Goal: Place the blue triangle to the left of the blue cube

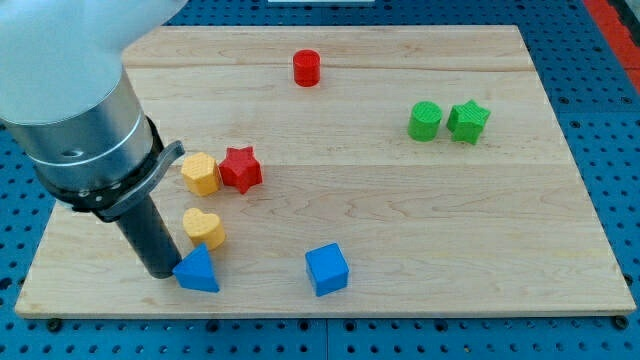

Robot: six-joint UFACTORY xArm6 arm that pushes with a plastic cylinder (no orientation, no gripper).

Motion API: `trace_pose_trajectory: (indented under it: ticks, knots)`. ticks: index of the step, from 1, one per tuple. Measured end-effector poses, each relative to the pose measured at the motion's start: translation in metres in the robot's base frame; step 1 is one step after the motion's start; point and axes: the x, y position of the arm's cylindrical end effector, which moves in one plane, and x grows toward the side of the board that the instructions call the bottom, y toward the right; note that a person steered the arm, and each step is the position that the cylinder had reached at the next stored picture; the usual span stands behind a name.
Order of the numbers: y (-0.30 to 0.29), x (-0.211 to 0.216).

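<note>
Wooden board [400, 210] on blue pegboard [610, 60]; my tip [160, 272] touching blue triangle [197, 270]; no pincer visible.

on a pale striped wood tabletop [400, 220]: blue triangle [198, 270], blue cube [327, 269], yellow heart [203, 228], yellow hexagon [200, 173], red star [241, 168], red cylinder [307, 68], green cylinder [425, 121], green star [468, 121]; dark rod tip [160, 270].
</note>
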Motion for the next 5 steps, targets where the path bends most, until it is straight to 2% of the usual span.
trace_pose_trajectory:
  ticks: [3, 5]
  knots:
    - [0.003, 0.02]
    - [0.052, 0.02]
